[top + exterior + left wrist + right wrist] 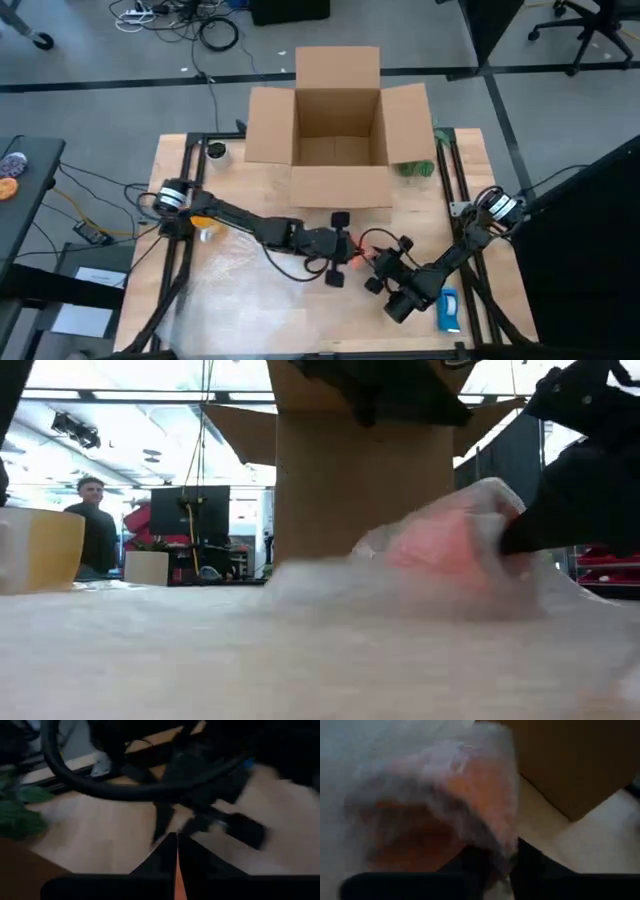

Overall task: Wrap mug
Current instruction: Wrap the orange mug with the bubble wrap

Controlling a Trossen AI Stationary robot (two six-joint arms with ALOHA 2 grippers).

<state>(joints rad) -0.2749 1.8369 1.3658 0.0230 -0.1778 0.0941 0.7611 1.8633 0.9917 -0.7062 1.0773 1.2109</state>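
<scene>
The orange mug [356,259] stands on the table in front of the box, between my two grippers. In the low view the mug [445,542] shows under a clear plastic wrap [400,575]. The wrap [232,272] spreads from there toward the table's left and near side. My left gripper [347,252] comes at the mug from the left, nearly closed. My right gripper [376,263] comes from the right, shut on the wrap that covers the mug [420,832]. My left gripper shows a thin orange strip between its two nearly closed fingers, coming about level from the table's left; which part of the mug this is, and whether the fingers hold anything, I cannot tell. My right gripper pinches the clear wrap [504,855] between its two fingers, beside the mug's right side. It comes slanting from the table's right and near side. The wrap is drawn up and over the mug, which stands on the table.
An open cardboard box [336,120] stands at the far middle. A blue-and-white flat object [448,310] lies near the right front edge and a green thing [416,168] by the box's right. A yellow cup [40,550] stands at the left. A person [92,525] is beyond the table.
</scene>
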